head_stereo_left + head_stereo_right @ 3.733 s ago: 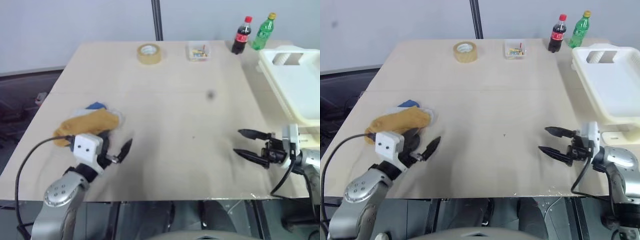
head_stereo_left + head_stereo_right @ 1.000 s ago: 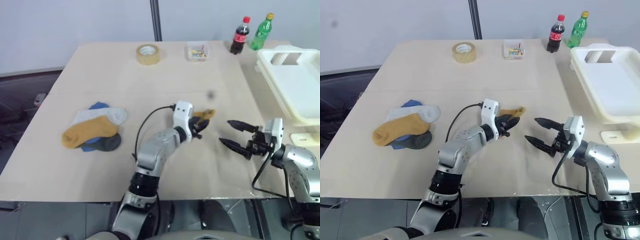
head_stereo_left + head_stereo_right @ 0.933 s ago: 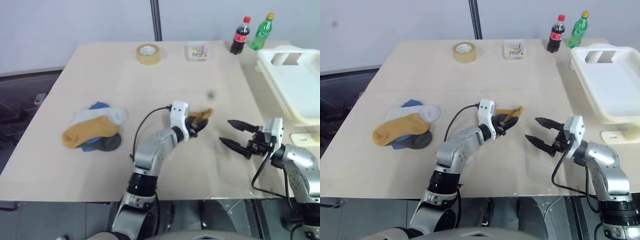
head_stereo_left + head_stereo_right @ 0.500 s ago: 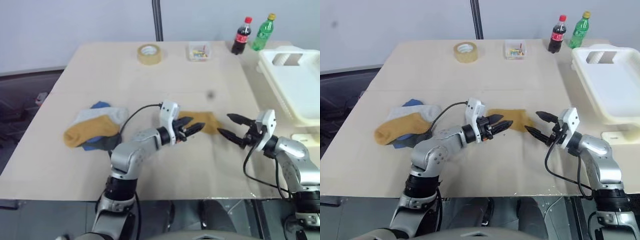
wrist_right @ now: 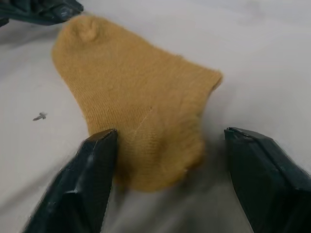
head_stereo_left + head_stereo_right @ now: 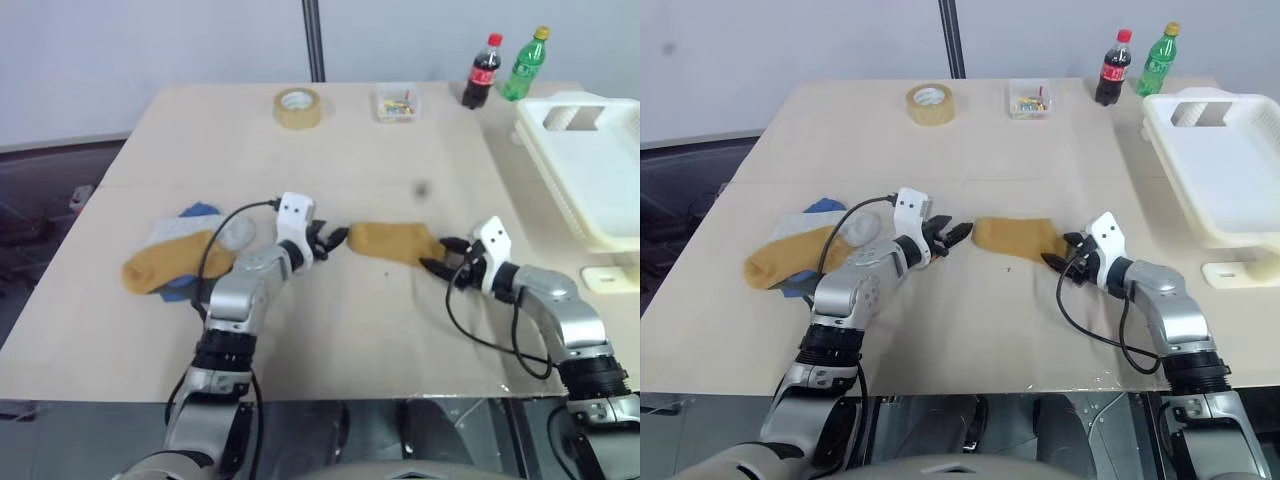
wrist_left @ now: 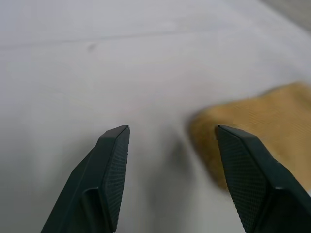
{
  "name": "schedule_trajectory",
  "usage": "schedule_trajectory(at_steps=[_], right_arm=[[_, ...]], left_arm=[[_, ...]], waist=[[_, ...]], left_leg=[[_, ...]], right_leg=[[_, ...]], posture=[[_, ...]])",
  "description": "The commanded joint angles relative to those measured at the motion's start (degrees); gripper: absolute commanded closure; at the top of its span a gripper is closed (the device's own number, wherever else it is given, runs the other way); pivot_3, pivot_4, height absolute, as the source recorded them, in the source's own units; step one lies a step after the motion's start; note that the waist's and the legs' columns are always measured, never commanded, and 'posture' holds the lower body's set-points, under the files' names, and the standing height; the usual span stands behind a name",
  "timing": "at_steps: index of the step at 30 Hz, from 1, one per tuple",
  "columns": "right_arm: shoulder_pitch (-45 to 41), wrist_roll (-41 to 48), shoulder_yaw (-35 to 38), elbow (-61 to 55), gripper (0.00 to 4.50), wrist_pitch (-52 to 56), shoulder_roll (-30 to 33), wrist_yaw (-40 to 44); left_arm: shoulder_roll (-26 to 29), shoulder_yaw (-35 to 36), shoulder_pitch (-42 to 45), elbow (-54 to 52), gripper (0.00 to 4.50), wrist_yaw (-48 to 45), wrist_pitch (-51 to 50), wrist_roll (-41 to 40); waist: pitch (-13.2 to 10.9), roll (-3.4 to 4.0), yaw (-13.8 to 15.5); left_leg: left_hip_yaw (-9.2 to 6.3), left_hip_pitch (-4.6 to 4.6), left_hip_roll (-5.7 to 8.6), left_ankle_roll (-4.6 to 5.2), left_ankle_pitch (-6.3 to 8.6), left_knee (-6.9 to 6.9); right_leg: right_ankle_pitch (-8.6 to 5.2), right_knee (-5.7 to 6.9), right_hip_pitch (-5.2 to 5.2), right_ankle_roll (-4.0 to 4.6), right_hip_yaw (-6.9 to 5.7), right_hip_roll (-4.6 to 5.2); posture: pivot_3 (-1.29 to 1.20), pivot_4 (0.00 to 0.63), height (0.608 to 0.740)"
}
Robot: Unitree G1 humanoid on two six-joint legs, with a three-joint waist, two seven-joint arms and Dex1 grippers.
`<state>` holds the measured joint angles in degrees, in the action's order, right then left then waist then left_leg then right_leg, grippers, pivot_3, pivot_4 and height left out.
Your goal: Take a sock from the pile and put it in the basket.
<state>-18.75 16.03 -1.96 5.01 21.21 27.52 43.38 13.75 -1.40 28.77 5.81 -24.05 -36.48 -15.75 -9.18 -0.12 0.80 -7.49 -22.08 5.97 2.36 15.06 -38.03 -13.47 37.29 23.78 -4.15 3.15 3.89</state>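
Table (image 6: pixel 330 140) — light wood top, seen from the robot's side.

Sock (image 6: pixel 392 241) — mustard-yellow, lying flat near the middle of the table, apart from the heap. It sits between the two claws.

Left claw (image 6: pixel 334 240) — fingers apart, holding nothing, tips just beside the sock's left end. In the left wrist view the two black fingers (image 7: pixel 111 167) stand wide with bare table between them, the sock's edge next to one finger.

Right claw (image 6: pixel 441 256) — fingers apart, set at the sock's right end, one finger on each side of the cloth. In the right wrist view the sock (image 5: pixel 138 104) lies between the black fingers (image 5: pixel 90 182), one of which sits against its edge; not clamped on it.

Pile (image 6: pixel 180 258) — the remaining socks, toward the table's left edge: a mustard-yellow one on top, light grey and blue beneath. It lies well apart from the single sock.

Basket (image 6: pixel 590 170) — cream-white plastic with slatted sides and a handle hole, at the table's right edge toward the far corner. Well apart from the sock and both claws.

Tape roll (image 6: pixel 299 106) — tan, near the far edge, left of middle.

Small clear box (image 6: pixel 397 103) — near the far edge, coloured bits inside.

Two bottles — a dark cola bottle (image 6: pixel 482 72) with a red cap and a green bottle (image 6: pixel 526 64) with a yellow cap, standing upright side by side at the far edge, just beyond the basket.
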Motion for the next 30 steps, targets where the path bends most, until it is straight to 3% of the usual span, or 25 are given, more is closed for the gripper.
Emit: schedule_trajectory(at_steps=[1,5,6,14,17,19,22,30], right_arm=[[-0.1,-0.5,-0.5,-1.4,2.56,1.2,-0.1,-0.4],[-0.1,-0.5,0.1,-1.6,4.4,1.3,-0.3,-0.7],[-0.1,-0.5,0.1,-1.6,4.47,1.3,-0.3,-0.7],[0.5,-1.0,-0.4,-2.3,4.47,0.6,-0.4,-0.5],[0.6,-1.3,-0.6,-2.1,4.5,0.2,-0.5,-0.4],[0.6,-1.5,-0.7,-1.9,4.5,-0.2,-0.5,-0.2],[0.6,-1.8,-0.9,-1.9,4.5,-0.5,-0.7,-0.1],[1.6,-0.4,-0.9,-4.4,4.5,0.0,-0.2,2.5]], left_arm=[[0.5,-2.0,0.6,1.4,1.41,-2.1,1.5,1.2],[0.3,-2.2,0.3,1.3,1.41,-4.0,1.4,0.6],[0.3,-2.2,0.2,1.1,1.41,-4.5,1.2,0.3],[-1.1,-1.0,-0.1,-1.2,1.41,-6.7,-2.3,-3.2],[-1.6,-1.0,-0.2,-1.7,2.2,-7.0,-3.2,-4.0],[-1.7,-1.3,-0.5,-2.0,3.21,-7.3,-3.6,-4.1],[-1.6,-1.6,-1.0,-2.4,4.38,-7.4,-3.7,-4.0],[0.6,-1.1,-4.7,-8.4,4.38,-7.1,-5.7,-4.6]], waist=[[0.0,0.0,0.0],[0.0,0.01,0.0],[0.0,0.0,0.0],[0.0,0.0,0.0],[0.0,0.0,-0.1],[0.0,0.0,-0.1],[0.0,0.0,-0.1],[0.0,0.01,-0.2]], left_leg=[[0.0,0.02,0.01,0.0,0.0,-0.01],[0.0,0.05,0.01,0.0,0.0,-0.06],[0.01,0.05,0.01,0.0,0.0,-0.07],[0.0,0.05,0.02,0.01,0.01,-0.14],[0.01,0.05,0.02,0.01,0.01,-0.15],[0.01,0.05,0.02,0.01,0.01,-0.15],[0.01,0.05,0.02,0.01,0.01,-0.15],[0.01,0.04,0.01,0.0,0.01,-0.14]], right_leg=[[0.0,0.01,-0.02,0.0,0.0,0.01],[0.0,0.12,-0.03,0.0,0.01,0.01],[0.0,0.14,-0.03,0.0,0.01,0.01],[0.0,0.19,-0.05,0.0,0.0,0.02],[0.0,0.19,-0.04,0.0,0.01,0.01],[0.0,0.21,-0.03,0.0,0.01,0.01],[0.0,0.21,-0.03,0.0,0.01,0.01],[0.0,0.22,-0.01,0.0,0.03,0.01]], posture=[[0.0,0.15,0.739],[0.0,0.15,0.739],[0.0,0.15,0.739],[0.0,0.15,0.739],[0.0,0.15,0.739],[0.0,0.15,0.739],[0.0,0.15,0.739],[0.0,0.15,0.739]])
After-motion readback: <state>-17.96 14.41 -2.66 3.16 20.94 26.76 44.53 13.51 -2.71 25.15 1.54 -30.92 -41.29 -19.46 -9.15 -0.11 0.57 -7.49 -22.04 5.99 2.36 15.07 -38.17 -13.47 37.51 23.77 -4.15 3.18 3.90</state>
